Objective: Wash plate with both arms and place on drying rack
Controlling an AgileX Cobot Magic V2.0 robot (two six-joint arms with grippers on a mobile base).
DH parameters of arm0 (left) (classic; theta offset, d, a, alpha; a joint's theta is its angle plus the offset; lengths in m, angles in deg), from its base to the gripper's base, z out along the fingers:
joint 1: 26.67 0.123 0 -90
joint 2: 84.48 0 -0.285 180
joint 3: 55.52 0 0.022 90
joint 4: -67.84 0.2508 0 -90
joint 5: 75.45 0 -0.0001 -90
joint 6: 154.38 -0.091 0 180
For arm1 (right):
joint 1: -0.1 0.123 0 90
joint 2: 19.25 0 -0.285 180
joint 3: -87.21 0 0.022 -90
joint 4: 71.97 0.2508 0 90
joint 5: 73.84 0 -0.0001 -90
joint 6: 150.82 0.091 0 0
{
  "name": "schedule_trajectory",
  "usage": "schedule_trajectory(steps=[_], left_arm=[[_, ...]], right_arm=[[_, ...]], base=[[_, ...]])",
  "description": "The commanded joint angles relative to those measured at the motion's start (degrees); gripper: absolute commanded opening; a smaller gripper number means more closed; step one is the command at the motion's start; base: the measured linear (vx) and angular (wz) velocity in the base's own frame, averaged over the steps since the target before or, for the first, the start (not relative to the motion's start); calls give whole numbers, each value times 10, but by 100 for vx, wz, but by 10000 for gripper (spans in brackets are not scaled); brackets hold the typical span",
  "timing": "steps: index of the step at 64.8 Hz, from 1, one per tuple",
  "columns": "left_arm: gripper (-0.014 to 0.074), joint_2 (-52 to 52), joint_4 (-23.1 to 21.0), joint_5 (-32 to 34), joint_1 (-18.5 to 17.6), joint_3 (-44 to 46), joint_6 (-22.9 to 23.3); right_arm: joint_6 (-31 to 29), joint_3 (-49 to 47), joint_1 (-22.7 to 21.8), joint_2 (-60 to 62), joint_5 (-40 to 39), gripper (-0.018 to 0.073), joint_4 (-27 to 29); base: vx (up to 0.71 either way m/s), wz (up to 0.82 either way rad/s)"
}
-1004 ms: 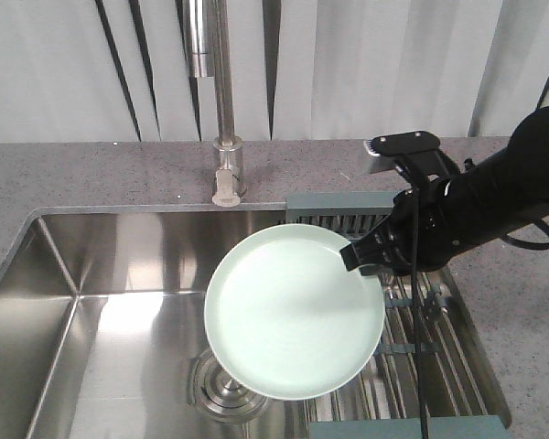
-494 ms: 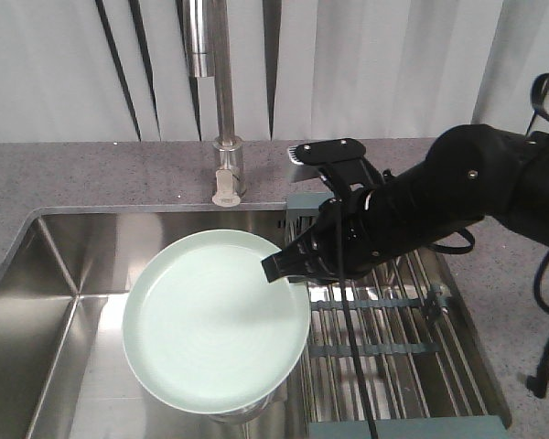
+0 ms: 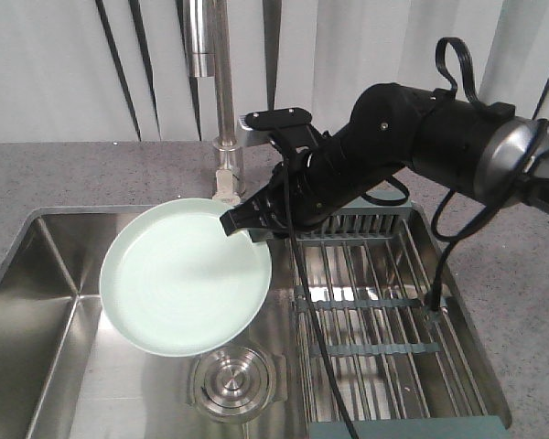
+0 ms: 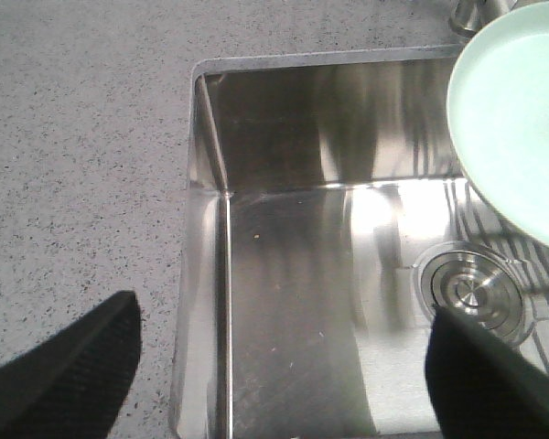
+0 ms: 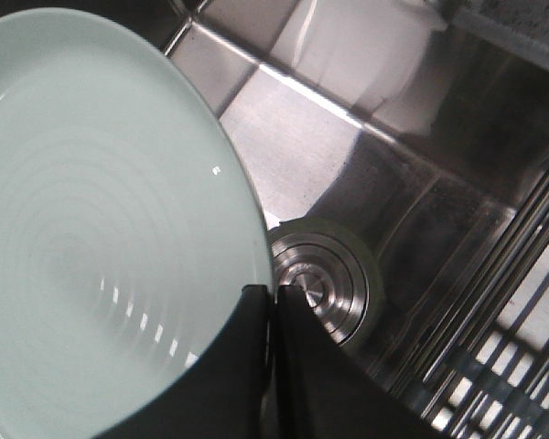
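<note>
Leftward travel marks this moment: over the last second the plate [image 3: 185, 277] has gone from above the near edge of the drying rack [image 3: 375, 311] to a place above the open basin of the sink [image 3: 37, 302], and the right arm [image 3: 412, 137] that I steer has reached further across toward the faucet [image 3: 221, 91]. The right pincer [image 3: 242, 224] is closed on the plate's rim at its upper right edge; in the right wrist view its two black fingers [image 5: 247, 366] meet tightly on that rim, one on each face. The plate hangs clear of the basin floor, its pale green face turned up toward the front camera, with the round steel drain [image 3: 233, 384] just below its lower edge in that view. The rack lies in the right part of the sink, apart from the plate. From the left wrist view, the left pincer [image 4: 284, 320] stands wide apart and holds nothing, above the basin's left side beside the speckled grey counter [image 4: 73, 137]; the plate shows at that view's upper right corner.
</note>
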Motion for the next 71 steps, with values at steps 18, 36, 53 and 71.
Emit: schedule_trajectory(steps=[18,36,53,71], left_arm=[[585,4,-6,32,-1,14,6],[585,4,-6,32,-1,14,6],[585,4,-6,32,-1,14,6],[585,4,-6,32,-1,14,6]], right_arm=[[-1,-119,-51,-21,32,-1,-11],[-1,-120,-90,-13,57,-1,-28],[7,-119,-104,17,85,-1,-60],[27,-68,-125,74,89,-1,-104]], base=[[0,0],[0,0],[0,0],[0,0]])
